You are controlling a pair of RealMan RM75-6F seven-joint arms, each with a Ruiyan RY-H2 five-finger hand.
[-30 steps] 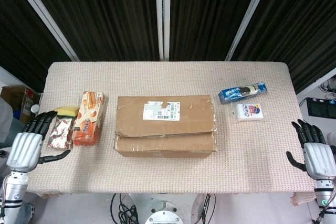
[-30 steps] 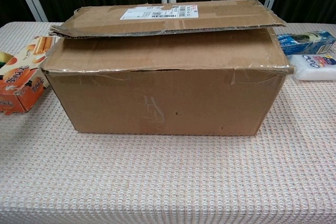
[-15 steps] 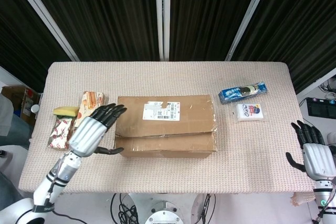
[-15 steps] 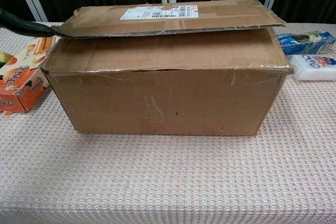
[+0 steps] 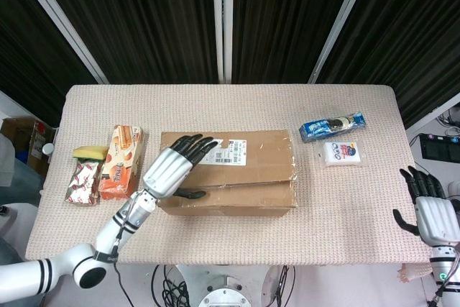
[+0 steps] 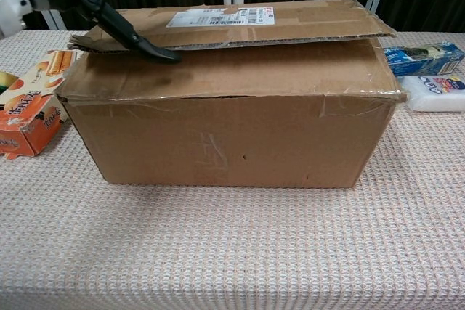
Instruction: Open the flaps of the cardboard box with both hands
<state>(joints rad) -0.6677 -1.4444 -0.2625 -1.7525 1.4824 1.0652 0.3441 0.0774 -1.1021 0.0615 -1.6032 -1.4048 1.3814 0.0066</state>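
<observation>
Cardboard box [image 5: 226, 172] sits mid-table on the woven cloth [image 5: 230, 242], its two long flaps still lying over the top — we see the far flap [image 6: 240, 23] riding slightly above the near one [image 6: 232, 70]. Our left hand [image 5: 172, 169] is spread over the box's left end, holding nothing, thumb in front of the far flap's edge. Our right hand [image 5: 431, 210] waits open off the right edge. Snack packs [image 5: 118, 152] lie left, a blue packet [image 5: 332, 126] right.

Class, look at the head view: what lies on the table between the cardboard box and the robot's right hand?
Between the cardboard box and the right hand, the head view shows a blue packet and a white packet.
</observation>
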